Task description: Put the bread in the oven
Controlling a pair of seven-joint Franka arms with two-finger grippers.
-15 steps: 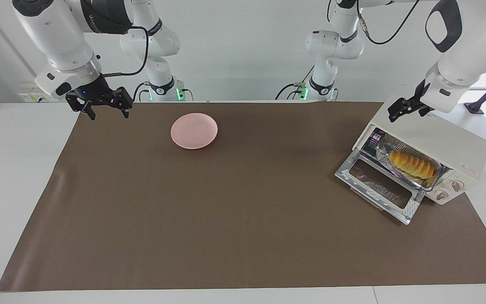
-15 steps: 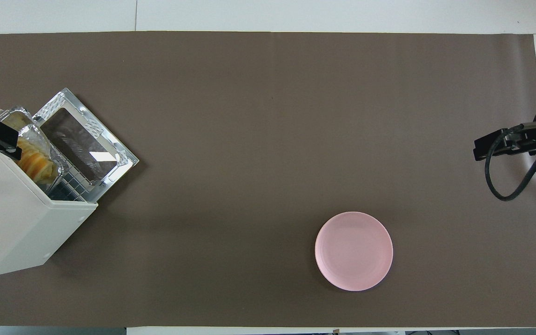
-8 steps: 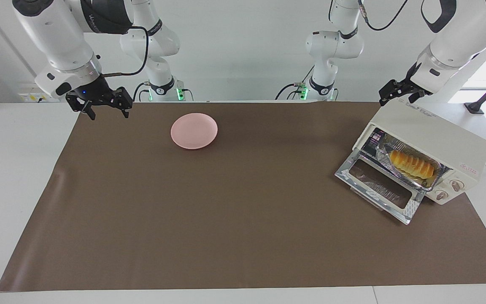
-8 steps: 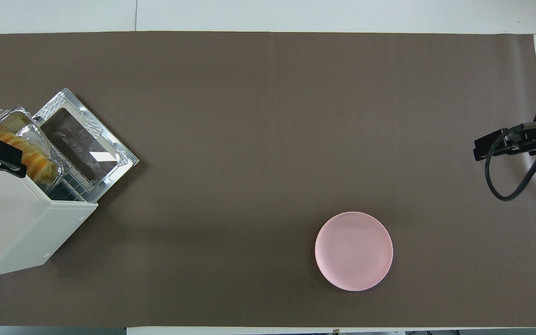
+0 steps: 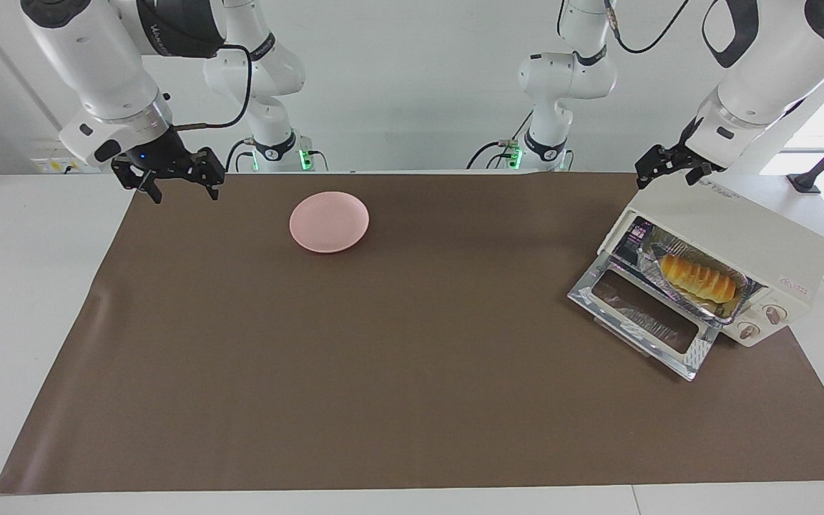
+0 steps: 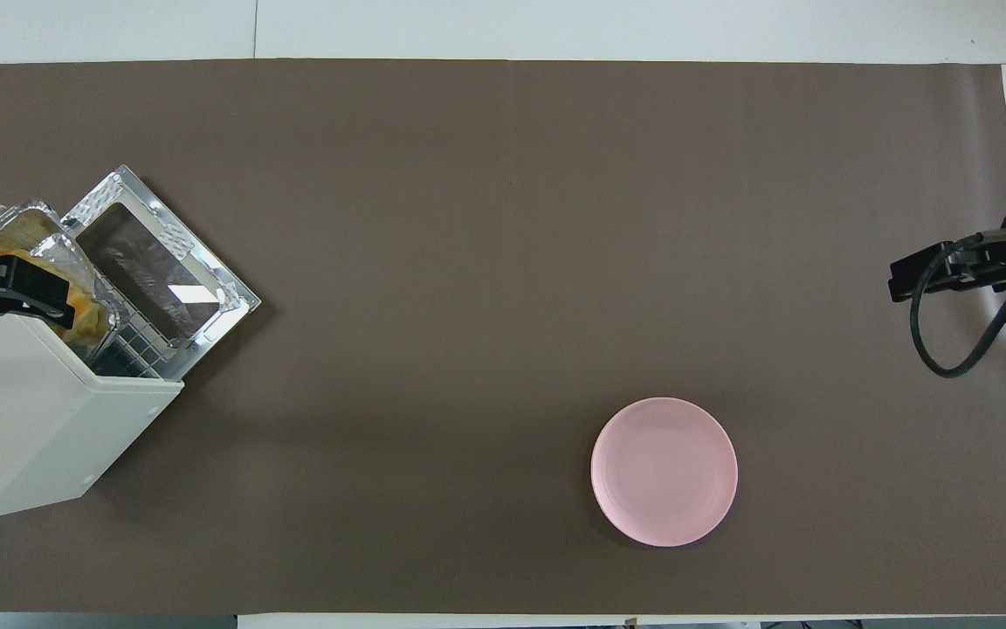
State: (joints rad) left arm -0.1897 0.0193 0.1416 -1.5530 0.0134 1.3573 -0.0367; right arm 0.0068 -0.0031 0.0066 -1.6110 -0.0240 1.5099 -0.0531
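Golden-yellow bread (image 5: 698, 278) with a ridged top, on a crinkled silver foil tray (image 5: 734, 304), inside a cream-white oven (image 5: 741, 236) with a mirror-silver door (image 5: 639, 312); plain pale pink plate (image 5: 329, 221); matte brown mat (image 5: 412, 357) over a white counter (image 5: 18, 286); black claws on white arms.

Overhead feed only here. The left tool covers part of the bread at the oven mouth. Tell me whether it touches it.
Observer: No. The left tool hangs in the air above the oven's top corner, clear of the bread.
Operator: Report how the bread lies.
Observer: Whole, in the foil tray in the oven, with the door dropped open.
Operator: Give me the right tool.
Observer: The right tool hangs open and empty above the mat's right edge.
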